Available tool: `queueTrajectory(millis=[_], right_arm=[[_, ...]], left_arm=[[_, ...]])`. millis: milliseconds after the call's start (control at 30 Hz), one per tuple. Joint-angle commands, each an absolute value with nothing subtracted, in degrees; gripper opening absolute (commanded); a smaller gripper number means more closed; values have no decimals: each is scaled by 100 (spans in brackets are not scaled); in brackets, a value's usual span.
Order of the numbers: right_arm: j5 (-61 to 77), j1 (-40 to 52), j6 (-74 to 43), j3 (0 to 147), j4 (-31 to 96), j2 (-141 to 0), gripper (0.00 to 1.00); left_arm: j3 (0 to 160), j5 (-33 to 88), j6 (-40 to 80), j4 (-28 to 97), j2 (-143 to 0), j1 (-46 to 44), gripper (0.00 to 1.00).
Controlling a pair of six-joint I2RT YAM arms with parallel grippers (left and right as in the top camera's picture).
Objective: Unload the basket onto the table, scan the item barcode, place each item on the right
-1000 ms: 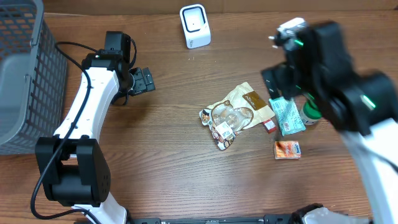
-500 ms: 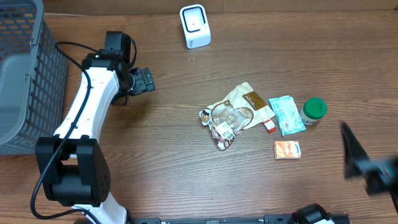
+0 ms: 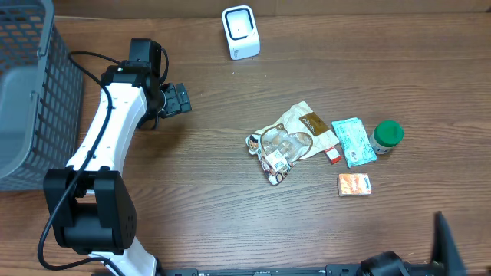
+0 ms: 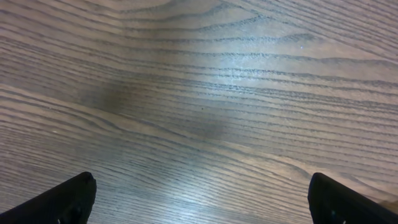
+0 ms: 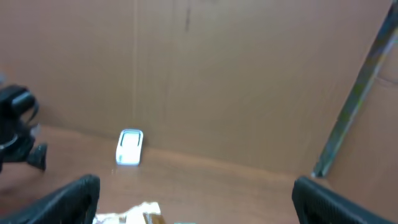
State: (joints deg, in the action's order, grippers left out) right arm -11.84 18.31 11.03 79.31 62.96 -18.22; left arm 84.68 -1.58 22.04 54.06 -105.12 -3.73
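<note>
Both pincers, seen with only the left at rest. My left pincer (image 3: pixel 184 100) hangs over the bare wooden table (image 3: pixel 207 199), jaws wide and empty. My right pincer (image 5: pixel 199 202), at the near right corner, is spread equally wide and holds nothing. The items lie right of centre: a beige, clear-windowed snack pouch (image 3: pixel 295 130), a teal packet (image 3: pixel 354 141) just beside it, a green-capped bottle (image 3: pixel 387 136), and an orange packet (image 3: pixel 354 184) nearer me. The white scanner (image 3: pixel 240 32) stands at the far edge.

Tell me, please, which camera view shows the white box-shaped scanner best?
The overhead view: the white box-shaped scanner stands whole and sharp near the far edge of the wooden table. The right wrist view shows it small and blurred, before a brown wall. The left wrist view shows only wood grain, no scanner.
</note>
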Motion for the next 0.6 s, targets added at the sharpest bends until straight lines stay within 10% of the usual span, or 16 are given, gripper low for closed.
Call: queueTrajectory(millis=[0, 567], right_arm=[[-738, 1559, 1066, 6696, 5537, -1212, 100], [379, 709, -499, 1278, -1208, -21, 100]], left_arm=[[8532, -193, 2095, 5395, -10447, -381, 100], [8532, -193, 2095, 5395, -10447, -381, 100]])
